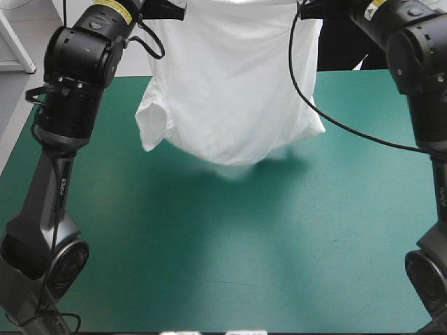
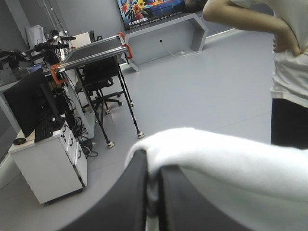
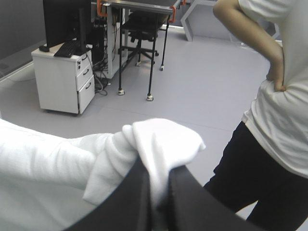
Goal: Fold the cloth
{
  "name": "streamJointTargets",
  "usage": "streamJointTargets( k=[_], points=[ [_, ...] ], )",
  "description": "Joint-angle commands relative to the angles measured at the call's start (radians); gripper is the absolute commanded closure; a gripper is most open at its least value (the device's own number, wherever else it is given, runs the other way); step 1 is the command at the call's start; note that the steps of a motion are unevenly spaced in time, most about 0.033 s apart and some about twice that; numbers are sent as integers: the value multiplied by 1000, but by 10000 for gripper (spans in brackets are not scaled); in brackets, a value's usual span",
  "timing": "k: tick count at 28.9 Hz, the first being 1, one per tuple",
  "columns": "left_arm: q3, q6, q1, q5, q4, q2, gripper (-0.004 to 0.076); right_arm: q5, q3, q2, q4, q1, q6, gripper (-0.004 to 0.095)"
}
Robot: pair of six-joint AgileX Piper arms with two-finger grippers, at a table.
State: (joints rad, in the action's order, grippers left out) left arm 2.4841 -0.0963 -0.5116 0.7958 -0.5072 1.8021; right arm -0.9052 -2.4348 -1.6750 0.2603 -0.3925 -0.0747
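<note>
The white T-shirt (image 1: 227, 84) hangs lifted above the far half of the teal-green table (image 1: 209, 244), stretched between both raised arms. Its lower hem and one sleeve dangle just over the cover. In the high view both grippers sit at the picture's top edge, mostly out of sight. In the left wrist view my left gripper (image 2: 153, 166) has its black fingers nearly together, pinching a fold of the T-shirt (image 2: 216, 159). My right gripper (image 3: 158, 175) is likewise shut on a bunched corner of the T-shirt (image 3: 163, 139).
Both arms rise along the table's left and right sides. A black cable (image 1: 328, 115) from the right wrist sags in front of the shirt's right edge. The near half of the teal-green cover lies below the hanging cloth.
</note>
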Motion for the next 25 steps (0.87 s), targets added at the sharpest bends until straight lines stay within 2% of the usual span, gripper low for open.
streamJointTargets(
  k=[1, 4, 9, 12, 18, 25],
  points=[
    [25, -45, 72, -250, 53, -21, 734, 171, -20, 1, 56, 20, -45, 921],
    [25, -50, 129, -239, 127, 11, 734, 90, -20, -38, -28, 75, -62, 921],
    [25, -48, 188, -46, 250, 116, 734, -78, 0, -135, -226, 188, -51, 921],
    [25, -48, 189, 42, 264, 190, 734, -150, 12, -201, -296, 217, -30, 921],
    [25, -42, 187, 176, 358, 315, 734, -206, 20, -322, -400, 232, 2, 921],
    [25, -42, 187, 217, 369, 408, 734, -246, 20, -437, -452, 232, 13, 921]
  ],
)
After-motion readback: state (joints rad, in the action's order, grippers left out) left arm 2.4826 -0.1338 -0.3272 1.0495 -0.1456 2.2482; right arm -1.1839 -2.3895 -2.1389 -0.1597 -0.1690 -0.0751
